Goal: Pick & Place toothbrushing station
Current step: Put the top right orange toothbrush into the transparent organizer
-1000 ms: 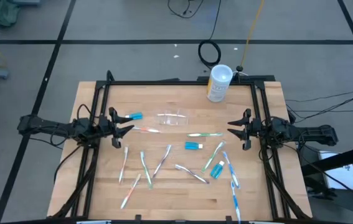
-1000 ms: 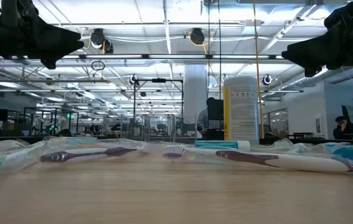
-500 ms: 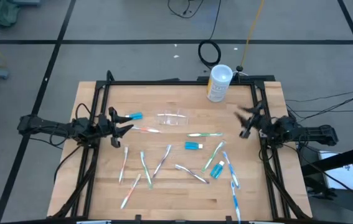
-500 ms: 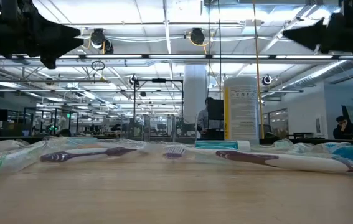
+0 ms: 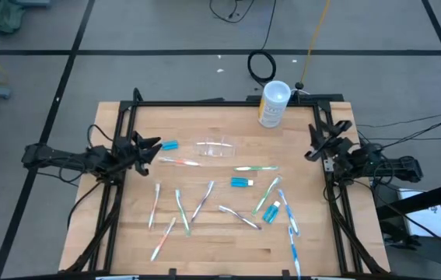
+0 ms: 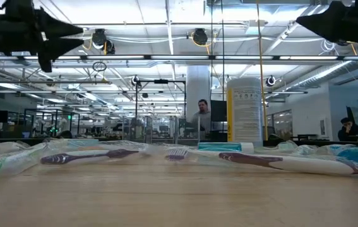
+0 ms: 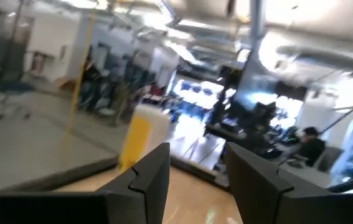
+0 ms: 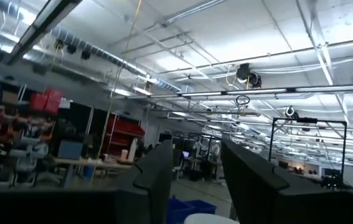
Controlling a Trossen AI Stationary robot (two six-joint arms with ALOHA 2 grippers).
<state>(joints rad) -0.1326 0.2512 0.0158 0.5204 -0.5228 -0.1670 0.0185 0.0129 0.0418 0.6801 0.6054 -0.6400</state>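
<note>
The clear plastic cup (image 5: pixel 216 148) lies on its side on the wooden table, far of centre. Several pastel toothbrushes (image 5: pixel 204 201) and teal white-capped toothpaste tubes (image 5: pixel 241 182) lie scattered flat on the table; one tube (image 5: pixel 169 145) lies close to my left gripper. My left gripper (image 5: pixel 148 148) is open and empty, raised above the table's left side. My right gripper (image 5: pixel 325 136) is open and empty, raised at the right edge. Both show high in the low view, the left gripper (image 6: pixel 62 34) and the right gripper (image 6: pixel 314 22). The wrist views look over the table into the room.
A tall white canister with a yellowish label (image 5: pixel 273 103) stands at the table's far edge, right of centre, and shows in the low view (image 6: pixel 245 110). A black frame (image 5: pixel 220 103) runs around the table. People show in the room beyond.
My right gripper has swung from pointing at the table's middle toward the far right corner, rising and tipping up. My left gripper has tipped up and shifted slightly toward the far edge. Nothing on the table has moved.
</note>
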